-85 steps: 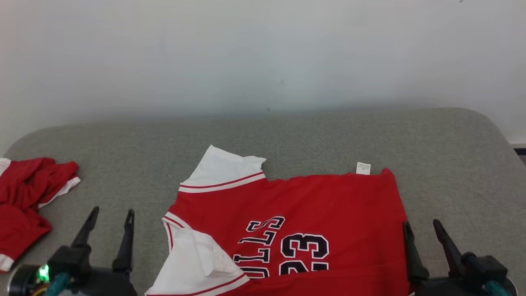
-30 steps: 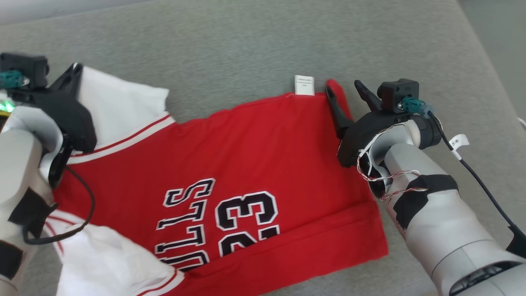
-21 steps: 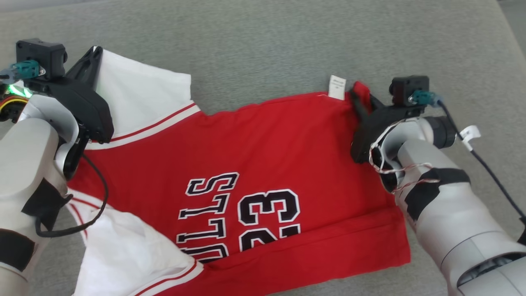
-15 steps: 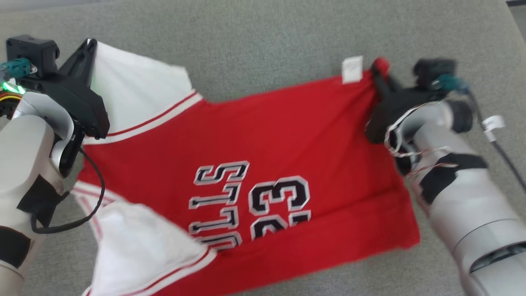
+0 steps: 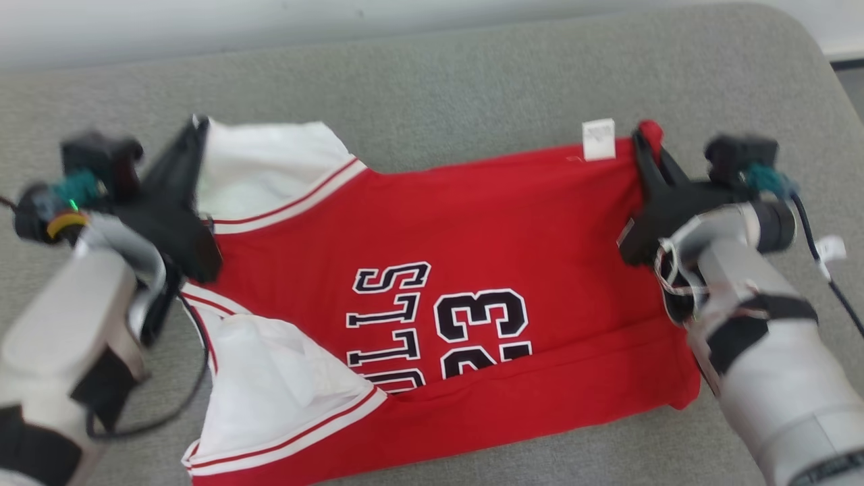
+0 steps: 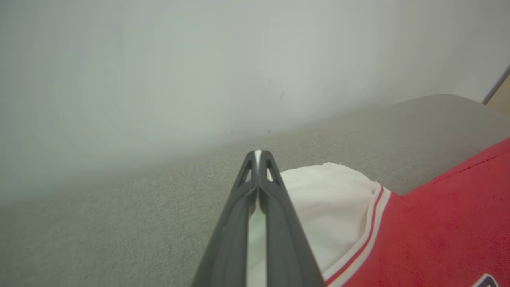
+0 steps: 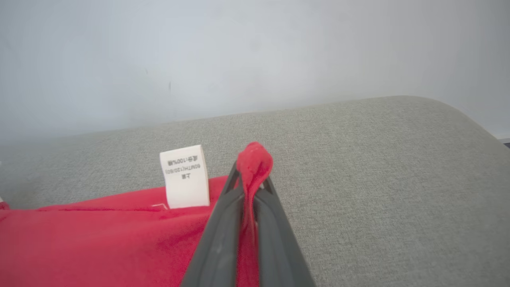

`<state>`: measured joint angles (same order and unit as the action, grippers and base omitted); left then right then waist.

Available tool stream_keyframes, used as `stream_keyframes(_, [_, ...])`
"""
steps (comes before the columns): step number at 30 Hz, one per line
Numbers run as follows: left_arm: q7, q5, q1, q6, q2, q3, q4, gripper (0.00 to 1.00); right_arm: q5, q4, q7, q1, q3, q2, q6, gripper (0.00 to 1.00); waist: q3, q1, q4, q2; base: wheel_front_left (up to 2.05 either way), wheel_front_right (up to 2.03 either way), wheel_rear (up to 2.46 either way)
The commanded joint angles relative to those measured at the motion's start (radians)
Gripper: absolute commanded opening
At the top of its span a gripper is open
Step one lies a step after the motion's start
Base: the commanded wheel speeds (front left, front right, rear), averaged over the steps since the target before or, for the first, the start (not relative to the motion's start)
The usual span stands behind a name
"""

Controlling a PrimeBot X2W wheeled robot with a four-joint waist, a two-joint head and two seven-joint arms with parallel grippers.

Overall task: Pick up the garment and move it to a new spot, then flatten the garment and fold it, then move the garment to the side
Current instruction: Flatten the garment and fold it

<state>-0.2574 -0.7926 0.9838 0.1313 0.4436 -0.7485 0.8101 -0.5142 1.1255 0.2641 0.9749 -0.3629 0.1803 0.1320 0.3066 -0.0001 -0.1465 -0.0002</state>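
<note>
The garment (image 5: pixel 439 256) is a red jersey with white sleeves and black "23" lettering, spread across the grey cushion (image 5: pixel 472 74). My left gripper (image 5: pixel 196 131) is shut on the far white sleeve (image 5: pixel 263 165); in the left wrist view white cloth shows pinched between the fingers of the left gripper (image 6: pixel 258 157). My right gripper (image 5: pixel 641 138) is shut on the far red hem corner, beside the white care label (image 5: pixel 598 139). In the right wrist view a red fold of the garment (image 7: pixel 79 243) pokes up through the tips of the right gripper (image 7: pixel 252 167), next to the label (image 7: pixel 185 176).
A pale wall (image 5: pixel 270 20) runs behind the cushion's far edge. The cushion's rounded right corner (image 5: pixel 803 40) drops off beside a dark strip of floor. Bare grey cushion lies beyond the garment.
My right gripper has shut on the red hem corner. Both arms have taken hold of the far edge of the garment; the head camera has tilted up, so the wall now shows.
</note>
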Motion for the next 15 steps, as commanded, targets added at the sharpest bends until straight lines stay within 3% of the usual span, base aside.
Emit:
stream_keyframes(1, [-0.007,-0.004,-0.044,-0.002,0.003,0.0,-0.025,0.0,-0.007,-0.032,0.001,-0.05,0.01,0.02,-0.003,0.0,-0.036,0.0001,0.026,0.0002,0.0,0.0,0.0])
stream_keyframes(9, [-0.007,0.053,-0.337,-0.038,0.017,0.123,-0.306,0.0,-0.03,-0.221,0.0,-0.282,0.059,0.062,-0.003,0.0,-0.098,0.0001,0.063,0.0002,0.0,0.0,0.0])
stream_keyframes(15, [-0.008,0.086,-0.564,-0.06,-0.018,0.204,-0.486,0.0,-0.057,-0.28,0.001,-0.411,0.096,0.082,-0.003,0.0,-0.112,0.0001,0.095,0.0002,0.0,0.0,0.0])
